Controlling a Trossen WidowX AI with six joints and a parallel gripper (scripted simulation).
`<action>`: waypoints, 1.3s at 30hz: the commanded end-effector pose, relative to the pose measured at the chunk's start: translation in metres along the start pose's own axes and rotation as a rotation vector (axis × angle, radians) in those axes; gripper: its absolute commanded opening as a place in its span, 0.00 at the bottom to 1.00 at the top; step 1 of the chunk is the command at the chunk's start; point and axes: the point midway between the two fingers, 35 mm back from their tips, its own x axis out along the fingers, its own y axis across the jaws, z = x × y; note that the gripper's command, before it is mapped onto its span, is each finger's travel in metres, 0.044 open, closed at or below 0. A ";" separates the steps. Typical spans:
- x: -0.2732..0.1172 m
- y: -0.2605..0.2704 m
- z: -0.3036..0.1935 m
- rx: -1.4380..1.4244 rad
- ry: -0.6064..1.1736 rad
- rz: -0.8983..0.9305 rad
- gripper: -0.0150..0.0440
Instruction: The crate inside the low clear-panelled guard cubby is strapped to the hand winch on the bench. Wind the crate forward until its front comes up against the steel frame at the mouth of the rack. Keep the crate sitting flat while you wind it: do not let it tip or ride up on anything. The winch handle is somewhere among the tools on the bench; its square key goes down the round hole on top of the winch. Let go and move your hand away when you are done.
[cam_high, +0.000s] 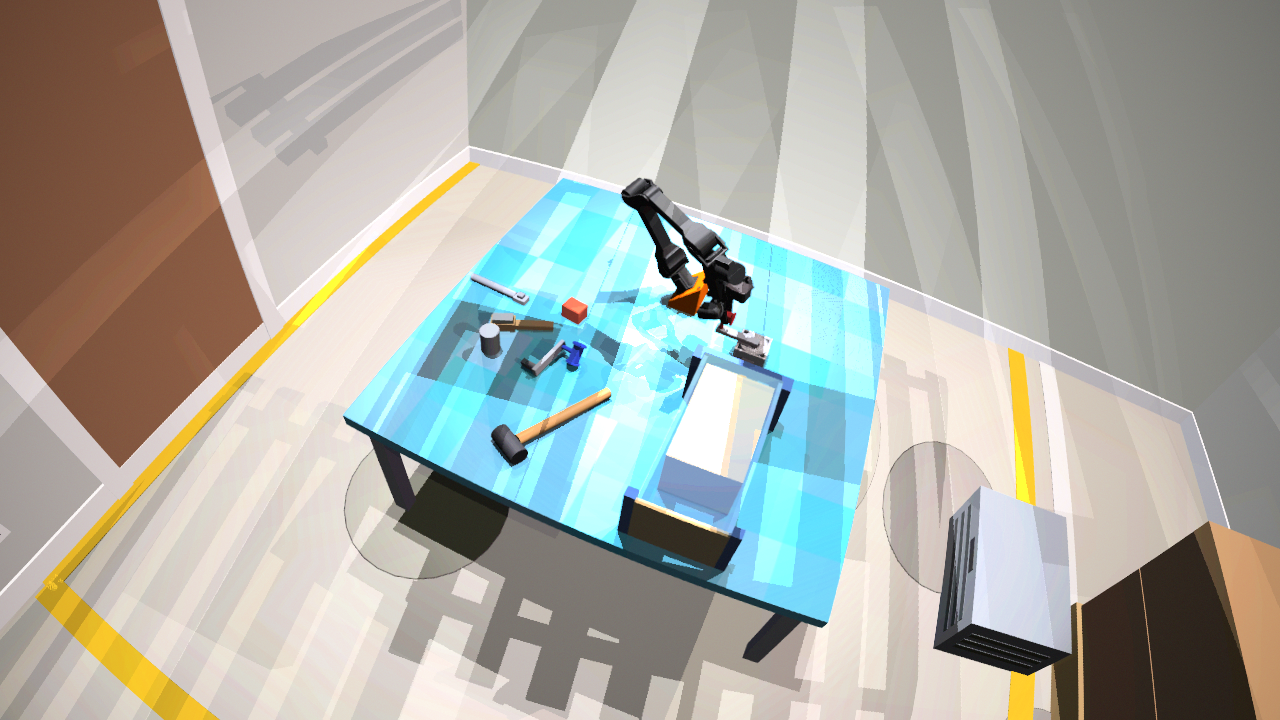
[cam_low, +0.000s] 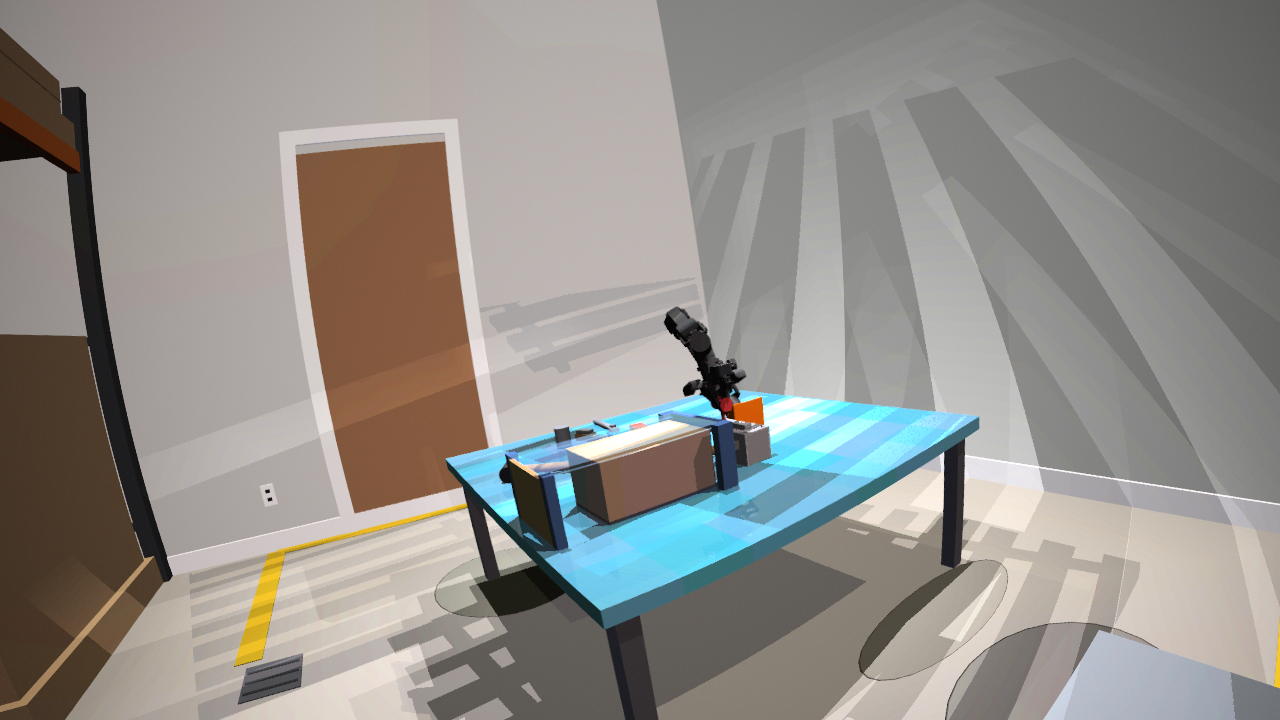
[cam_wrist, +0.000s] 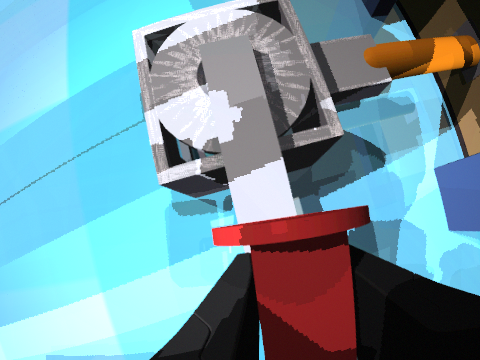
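Observation:
My gripper (cam_high: 726, 317) (cam_low: 725, 407) (cam_wrist: 287, 259) is shut on the red grip of the winch handle. The handle's flat grey arm (cam_wrist: 247, 130) reaches over the round hub of the hand winch (cam_high: 750, 344) (cam_low: 757, 445) (cam_wrist: 151, 135); its key is hidden beneath. An orange strap (cam_wrist: 425, 57) runs from the winch toward the cubby. The brown crate (cam_high: 702, 429) (cam_low: 646, 474) sits flat inside the clear-panelled cubby. Its winch-side end is close to the dark blue steel frame (cam_high: 780, 404) (cam_low: 725, 456); I cannot tell whether they touch.
A wooden end board (cam_high: 680, 532) (cam_low: 534, 499) closes the cubby's far end. A mallet (cam_high: 559, 416), a wrench (cam_high: 499, 288), a hammer (cam_high: 535, 325), a grey cylinder (cam_high: 489, 341), a red block (cam_high: 573, 309) and a blue tool (cam_high: 575, 355) lie on the bench. An orange wedge (cam_high: 687, 298) stands by the arm's base.

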 end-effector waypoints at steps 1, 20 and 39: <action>0.002 -0.016 0.002 0.012 0.003 -0.034 0.25; 0.005 -0.037 0.010 0.013 0.003 -0.035 0.25; 0.010 -0.055 0.022 0.013 0.002 -0.037 0.25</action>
